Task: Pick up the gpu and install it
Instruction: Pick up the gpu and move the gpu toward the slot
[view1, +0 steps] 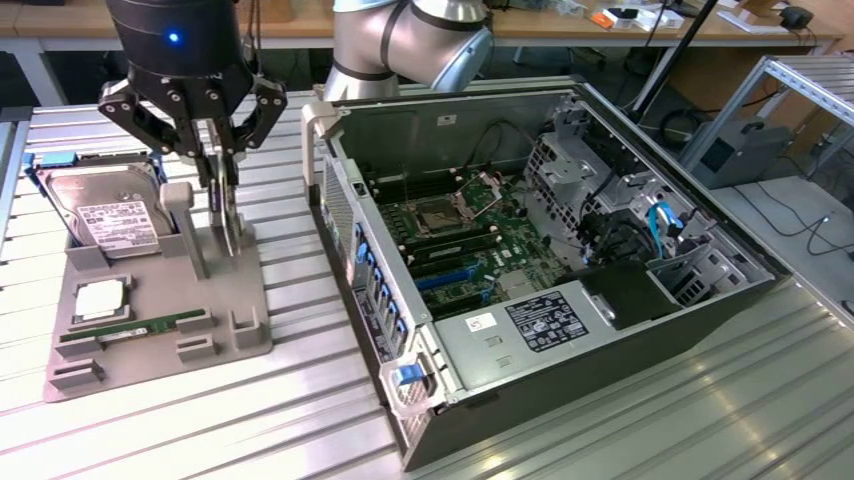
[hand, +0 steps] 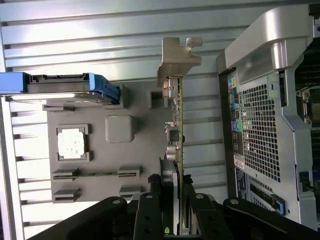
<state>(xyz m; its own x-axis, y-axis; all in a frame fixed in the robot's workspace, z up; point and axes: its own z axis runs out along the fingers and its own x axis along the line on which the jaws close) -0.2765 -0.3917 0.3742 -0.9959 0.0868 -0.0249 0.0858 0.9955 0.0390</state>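
Your jaws pinch the top edge of the thin dark expansion card with silver bracket (hand: 178, 135), hanging on edge directly beneath them above the grey plastic tray (view1: 160, 350), long axis alongside the open computer case (view1: 400, 130).

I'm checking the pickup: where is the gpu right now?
The gpu hangs on edge above the grey holder tray at the exterior view's left, beside the hard drive, clamped by the gripper.

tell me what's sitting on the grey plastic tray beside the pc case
A silver hard drive with white label, a square processor chip, and a narrow green memory stick; the thin dark gpu card hangs above the tray. What lies beneath the card is covered.
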